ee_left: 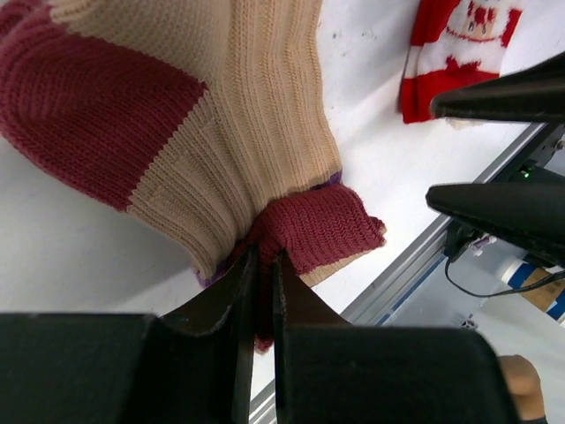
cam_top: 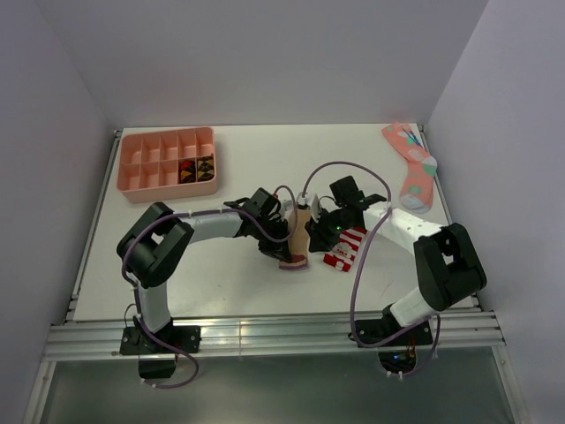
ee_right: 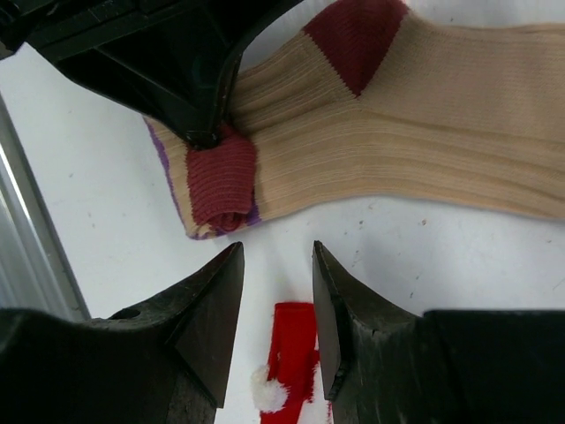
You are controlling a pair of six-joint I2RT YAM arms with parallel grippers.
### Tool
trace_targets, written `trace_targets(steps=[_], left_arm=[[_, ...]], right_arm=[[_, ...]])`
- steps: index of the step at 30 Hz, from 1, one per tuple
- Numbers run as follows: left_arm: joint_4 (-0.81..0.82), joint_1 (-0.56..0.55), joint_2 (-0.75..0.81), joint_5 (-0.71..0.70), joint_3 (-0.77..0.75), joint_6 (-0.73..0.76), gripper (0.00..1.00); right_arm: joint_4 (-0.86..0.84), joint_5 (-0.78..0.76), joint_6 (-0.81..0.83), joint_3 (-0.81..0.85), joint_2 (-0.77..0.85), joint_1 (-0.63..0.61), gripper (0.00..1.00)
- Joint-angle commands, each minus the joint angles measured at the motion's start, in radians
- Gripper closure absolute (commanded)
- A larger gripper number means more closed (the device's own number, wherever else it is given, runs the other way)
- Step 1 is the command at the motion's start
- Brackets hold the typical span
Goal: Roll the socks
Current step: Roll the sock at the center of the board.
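Table (cam_top: 265,159) edges: walls (cam_top: 44,177) on the left, back and right; metal rail (cam_top: 265,334) along the bottom of the top view.
Open room: bare white surface at upper centre between tray and pink sock; another bare stretch at lower left, below the tray.
Tray (cam_top: 172,191): one, salmon pink, upper left of the top view, just inside the left edge; dark small items in two compartments at its lower right.
Left gripper (ee_left: 263,265): one, jaws almost closed, pinching the dark red fold at the purple-edged end of the tan sock.
Tan sock (cam_top: 300,234): one, centre of the top view, lying lengthwise up and down the frame; dark red patch visible in both wrist views.
Right gripper (ee_right: 278,256): one, jaws partly apart with nothing between them, over bare table between the two task socks, tips just short of the pinched fold.
Red-and-white sock (cam_top: 346,247): one, just right of the tan sock, apart from it, white table showing between.
Pink sock (cam_top: 411,168): one, upper right, close along the right edge, well apart from the grippers.
Sock count: three in all.
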State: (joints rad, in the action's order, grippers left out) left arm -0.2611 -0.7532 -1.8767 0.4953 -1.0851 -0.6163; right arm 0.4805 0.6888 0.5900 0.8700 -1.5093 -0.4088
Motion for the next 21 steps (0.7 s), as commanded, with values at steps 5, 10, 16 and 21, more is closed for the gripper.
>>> trace_targets(steps=[5, 10, 16, 21], left_arm=[[-0.139, 0.002, -0.05, -0.044, 0.013, 0.066, 1.0], [-0.135, 0.002, -0.059, -0.044, 0.01, 0.067, 1.0], [-0.138, 0.002, -0.07, -0.043, 0.001, 0.07, 1.0], [-0.141, 0.002, -0.067, -0.049, -0.002, 0.073, 1.0]], right_arm=[[-0.121, 0.0, 0.036, -0.046, 0.069, -0.045, 0.56], [-0.187, -0.005, 0.013, -0.114, 0.156, -0.045, 0.57], [-0.2, 0.015, 0.04, -0.147, 0.222, -0.045, 0.57], [-0.152, 0.038, 0.082, -0.128, 0.163, -0.047, 0.58]])
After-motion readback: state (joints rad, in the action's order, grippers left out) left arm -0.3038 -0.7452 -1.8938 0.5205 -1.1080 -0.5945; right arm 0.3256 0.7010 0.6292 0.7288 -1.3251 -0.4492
